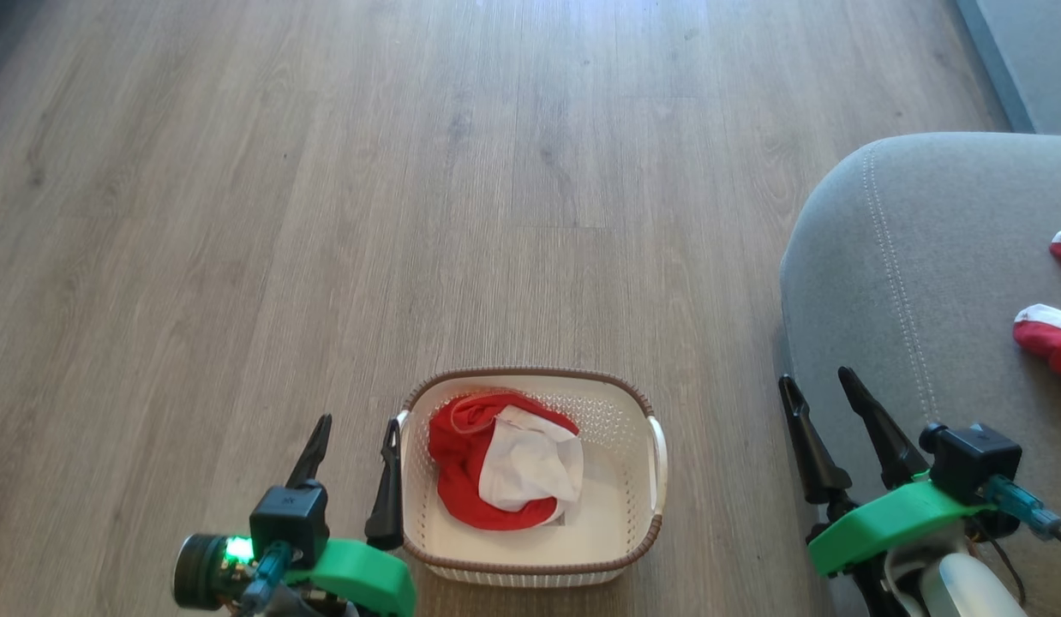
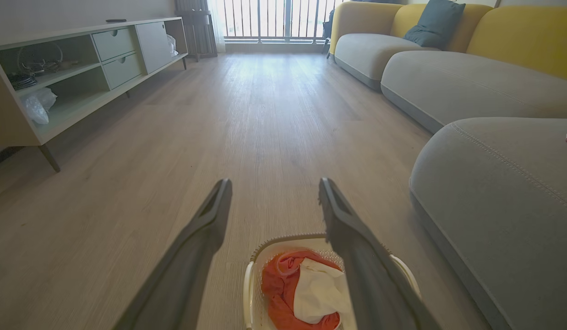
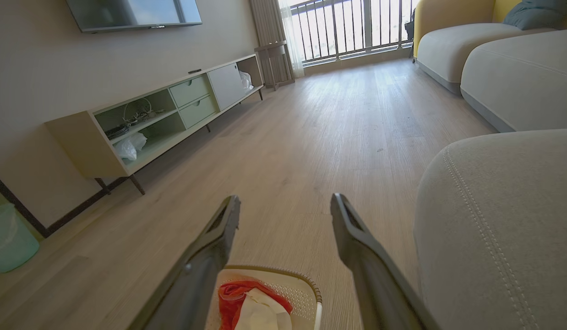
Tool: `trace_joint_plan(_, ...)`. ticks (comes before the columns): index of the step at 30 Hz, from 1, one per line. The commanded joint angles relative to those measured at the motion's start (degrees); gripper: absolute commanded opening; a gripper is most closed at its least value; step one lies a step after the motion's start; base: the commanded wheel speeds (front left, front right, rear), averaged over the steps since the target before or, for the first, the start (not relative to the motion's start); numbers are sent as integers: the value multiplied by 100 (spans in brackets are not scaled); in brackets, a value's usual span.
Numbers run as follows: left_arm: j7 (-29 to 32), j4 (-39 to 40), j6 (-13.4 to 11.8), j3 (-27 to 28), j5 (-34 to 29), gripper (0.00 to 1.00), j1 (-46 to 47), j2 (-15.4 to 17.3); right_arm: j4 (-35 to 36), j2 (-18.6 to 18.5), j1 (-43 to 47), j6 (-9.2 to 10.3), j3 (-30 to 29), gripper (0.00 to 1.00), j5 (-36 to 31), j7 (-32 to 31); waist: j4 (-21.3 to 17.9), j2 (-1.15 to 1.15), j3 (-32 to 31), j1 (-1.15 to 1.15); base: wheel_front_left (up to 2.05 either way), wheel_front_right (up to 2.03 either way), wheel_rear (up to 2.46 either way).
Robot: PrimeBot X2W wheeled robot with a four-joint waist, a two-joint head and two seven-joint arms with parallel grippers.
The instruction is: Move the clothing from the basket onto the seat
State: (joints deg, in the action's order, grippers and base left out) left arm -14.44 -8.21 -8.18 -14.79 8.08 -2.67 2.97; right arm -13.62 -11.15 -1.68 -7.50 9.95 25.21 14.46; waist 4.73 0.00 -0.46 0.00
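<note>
The cream basket (image 1: 633, 446) sits on the wood floor and holds a crumpled red garment with a white panel (image 1: 505, 467); it also appears at the bottom of the left wrist view (image 2: 306, 288) and the right wrist view (image 3: 256, 307). A second red and white garment (image 1: 1049, 330) lies on the grey seat (image 1: 908, 283) at the right edge. My left gripper (image 1: 355, 433) is open just left of the basket. My right gripper (image 1: 818, 386) is open at the seat's rounded front corner, right of the basket. Neither holds anything.
Wood floor stretches ahead. A low cabinet with shelves and drawers (image 2: 82, 68) stands along the left wall, with a pale green bin (image 3: 8, 238) near it. More grey and yellow sofa sections (image 2: 448, 78) run along the right toward a balcony railing (image 2: 274, 18).
</note>
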Motion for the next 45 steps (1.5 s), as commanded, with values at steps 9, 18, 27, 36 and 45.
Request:
trace_joint_plan(9, -56, 125, 64, 105, 19, 100, 213, -9, 140, -63, -153, 1, 96, 100, 20, 53, -23, 0, 52, 0, 0, 0, 0)
trace_joint_plan(18, -56, -89, 123, -74, 49, 100, 452, -9, 36, -166, -303, 1, 12, 100, -96, 53, -174, 0, 682, 0, 0, 0, 0)
trace_joint_plan(27, -56, -986, 168, -528, -141, 100, 1564, -9, 44, -445, -739, 1, -320, 100, -247, 53, -462, 0, 2298, 0, 0, 0, 0)
trace_joint_plan(36, -56, -2760, 250, -1097, -363, 100, 3217, -9, 211, -339, -1059, 1, -494, 100, -271, 53, -908, 0, 3746, 0, 0, 0, 0)
trace_joint_plan(45, -56, -4604, 428, -1333, -450, 100, 4785, -9, 531, -139, -1242, 1, -458, 100, -184, 53, -1335, 0, 4776, 0, 0, 0, 0)
